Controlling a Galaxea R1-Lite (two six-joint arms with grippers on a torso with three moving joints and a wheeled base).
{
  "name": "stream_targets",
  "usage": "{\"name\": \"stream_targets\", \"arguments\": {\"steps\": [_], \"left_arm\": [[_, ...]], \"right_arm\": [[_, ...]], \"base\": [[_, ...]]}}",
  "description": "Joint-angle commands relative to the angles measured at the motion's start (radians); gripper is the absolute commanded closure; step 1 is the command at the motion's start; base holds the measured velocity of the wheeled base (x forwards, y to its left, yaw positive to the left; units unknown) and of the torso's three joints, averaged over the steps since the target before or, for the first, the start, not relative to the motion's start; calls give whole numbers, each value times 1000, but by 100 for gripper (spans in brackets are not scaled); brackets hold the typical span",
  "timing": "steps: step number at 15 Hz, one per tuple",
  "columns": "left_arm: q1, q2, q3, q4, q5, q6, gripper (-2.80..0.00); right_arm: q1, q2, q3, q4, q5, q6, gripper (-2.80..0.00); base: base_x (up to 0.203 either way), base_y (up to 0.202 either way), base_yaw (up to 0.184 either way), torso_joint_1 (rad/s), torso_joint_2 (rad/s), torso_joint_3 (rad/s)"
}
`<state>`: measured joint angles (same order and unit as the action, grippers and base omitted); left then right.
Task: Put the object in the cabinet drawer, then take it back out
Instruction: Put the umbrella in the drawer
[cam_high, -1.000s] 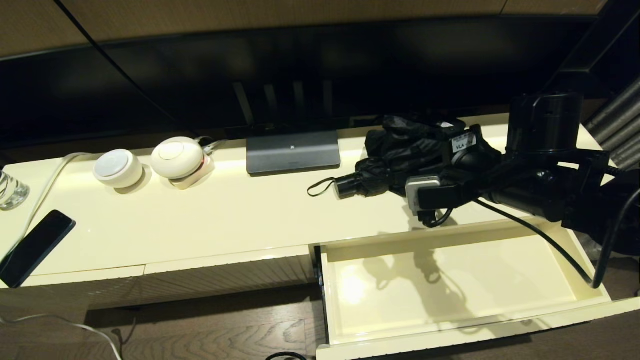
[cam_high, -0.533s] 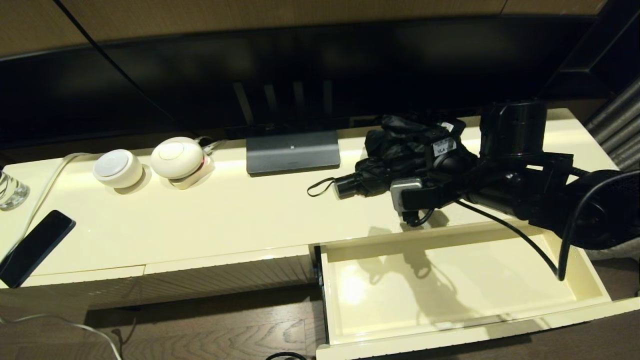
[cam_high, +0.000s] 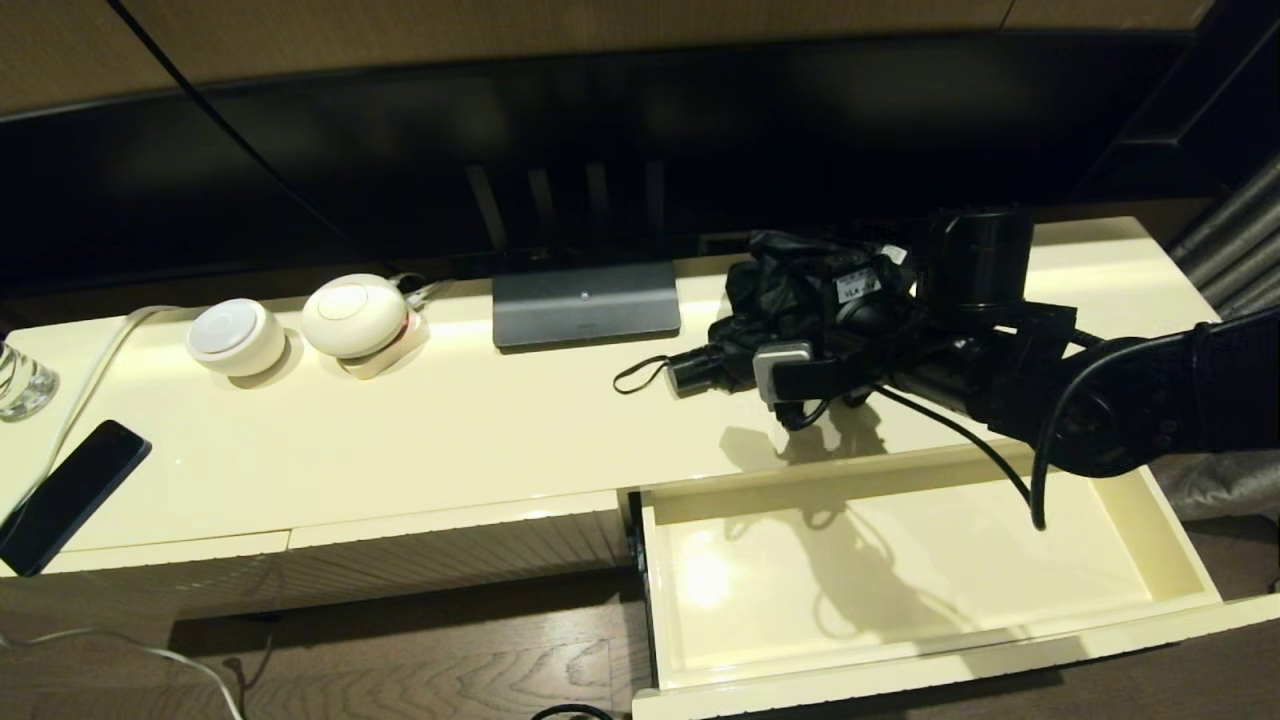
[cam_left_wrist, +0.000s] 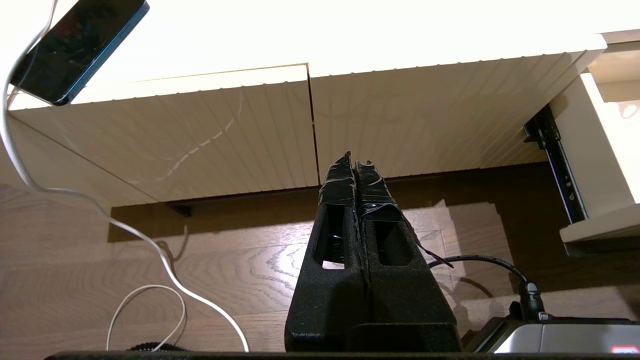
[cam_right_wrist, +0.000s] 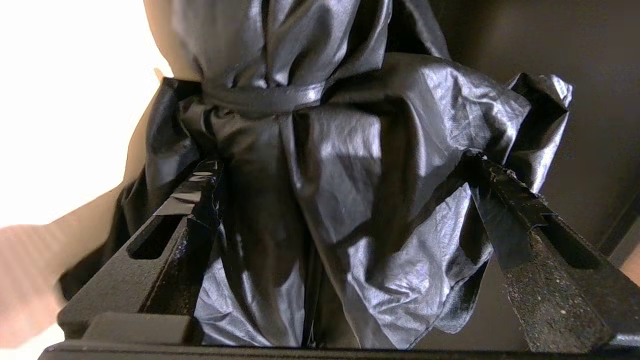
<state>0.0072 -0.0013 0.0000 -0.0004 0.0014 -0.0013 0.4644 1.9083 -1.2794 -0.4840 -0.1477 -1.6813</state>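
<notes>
The black folding umbrella (cam_high: 790, 295) lies on the cream cabinet top at the back right, its short handle (cam_high: 695, 370) and strap loop (cam_high: 640, 375) pointing left. My right gripper (cam_right_wrist: 342, 161) is open and straddles the umbrella's glossy folds (cam_right_wrist: 350, 190), one finger on each side of the bundle. The long cream drawer (cam_high: 900, 670) below stands pulled out, with nothing inside. Down low before the ribbed cabinet front, my left gripper (cam_left_wrist: 354, 159) hangs shut on nothing; the head view does not show it.
A grey TV base (cam_high: 586, 303) and the dark screen stand behind. Two white round devices (cam_high: 237, 337) (cam_high: 353, 315), a glass (cam_high: 20, 380) and a black phone (cam_high: 70, 495) sit at the left. A white cable (cam_left_wrist: 125, 230) trails on the wooden floor.
My right arm has swung left and toward the back, bringing its open fingers over and around the umbrella. The umbrella, the drawer and the left arm have not moved.
</notes>
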Motion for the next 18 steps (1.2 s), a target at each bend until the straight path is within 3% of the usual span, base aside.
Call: {"name": "stream_targets", "arguments": {"steps": [1,8,9,18], "left_arm": [[0,1,3,-1,0,0,0],[0,1,3,-1,0,0,0],[0,1,3,0,0,0,0],[0,1,3,-1,0,0,0]], "right_arm": [[-3,34,-10,-29,-3,-5,-280],[-9,40,-15,-36,-15,-2,-280],[-9,35,-18,-34,-17,-3,0],[-7,29,17,-24,-56,3,0]], "base": [[0,0,0,0,0,0],[0,0,0,0,0,0],[0,0,0,0,0,0],[0,0,0,0,0,0]]}}
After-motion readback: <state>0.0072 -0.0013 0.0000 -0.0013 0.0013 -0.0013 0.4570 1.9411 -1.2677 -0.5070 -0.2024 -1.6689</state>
